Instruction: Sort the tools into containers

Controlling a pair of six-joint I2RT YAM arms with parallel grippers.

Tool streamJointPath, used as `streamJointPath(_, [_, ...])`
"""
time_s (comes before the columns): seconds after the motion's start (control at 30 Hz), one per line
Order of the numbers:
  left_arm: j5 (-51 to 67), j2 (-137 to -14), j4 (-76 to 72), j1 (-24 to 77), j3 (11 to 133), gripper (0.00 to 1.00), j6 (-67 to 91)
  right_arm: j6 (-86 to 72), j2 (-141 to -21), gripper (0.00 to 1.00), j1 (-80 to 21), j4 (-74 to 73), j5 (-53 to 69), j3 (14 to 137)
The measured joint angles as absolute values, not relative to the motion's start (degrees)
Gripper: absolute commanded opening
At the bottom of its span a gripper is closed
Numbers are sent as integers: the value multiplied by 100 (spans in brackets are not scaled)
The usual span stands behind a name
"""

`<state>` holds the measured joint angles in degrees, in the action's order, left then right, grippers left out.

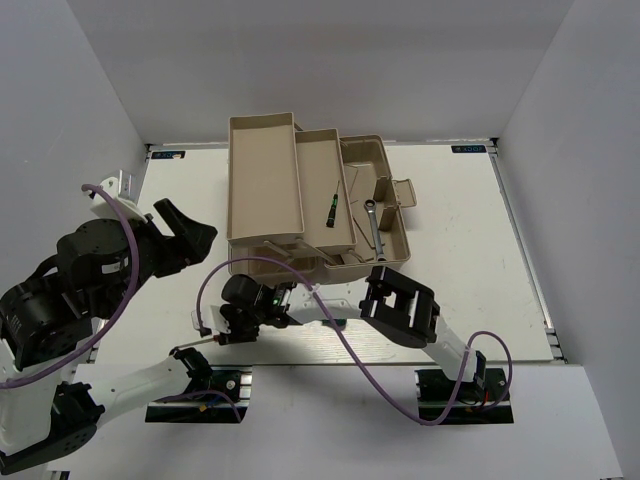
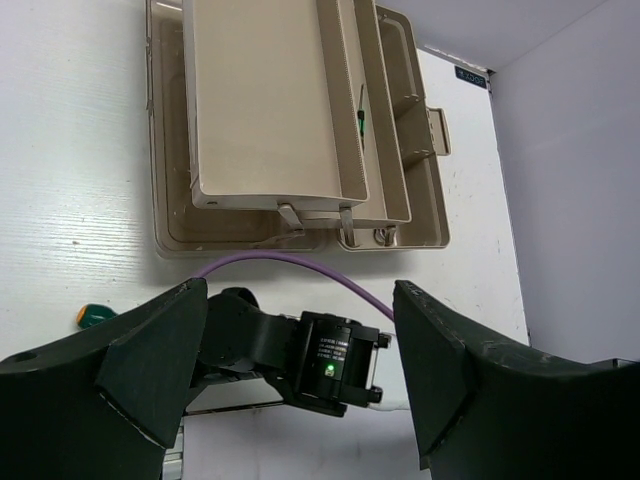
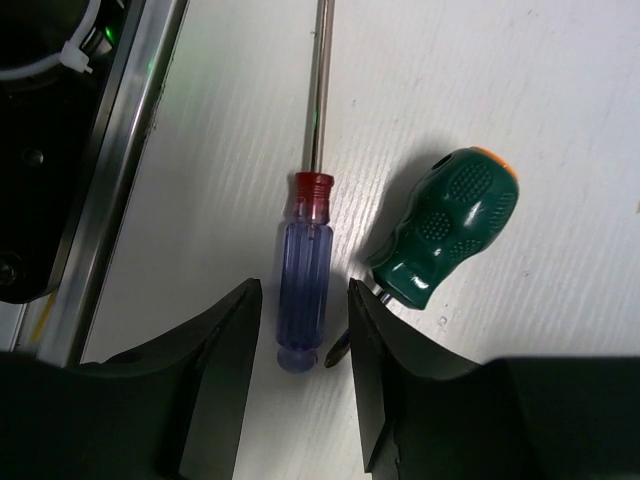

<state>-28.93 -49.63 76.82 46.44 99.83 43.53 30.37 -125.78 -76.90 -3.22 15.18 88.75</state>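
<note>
My right gripper (image 3: 303, 332) hangs open over the table, its jaws astride the handle of a screwdriver (image 3: 303, 270) with a translucent blue grip and red collar, a narrow gap on each side. A stubby green screwdriver (image 3: 445, 230) lies just right of it, touching the right finger (image 3: 375, 330). The beige toolbox (image 1: 265, 180) stands open with its trays fanned out. A thin black-green screwdriver (image 1: 331, 208) lies in the second tray and a silver wrench (image 1: 374, 226) in the base. My left gripper (image 1: 188, 228) is open and empty, raised left of the box.
The right arm's wrist (image 2: 330, 365) and its purple cable (image 2: 290, 262) cross between the left fingers in the left wrist view. A metal rail (image 3: 110, 170) runs along the table's near edge beside the screwdrivers. White walls enclose the table.
</note>
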Motion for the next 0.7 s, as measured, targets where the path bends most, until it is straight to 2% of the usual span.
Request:
streamJointPath(0.37, [-2891, -4960, 7671, 4644, 9946, 85, 4351, 3028, -12632, 45, -7690, -447, 1538, 8949])
streamJointPath(0.7, [-2891, -4936, 7671, 4644, 9931, 85, 4353, 3048, -13030, 45, -7701, -1286, 1557, 9817])
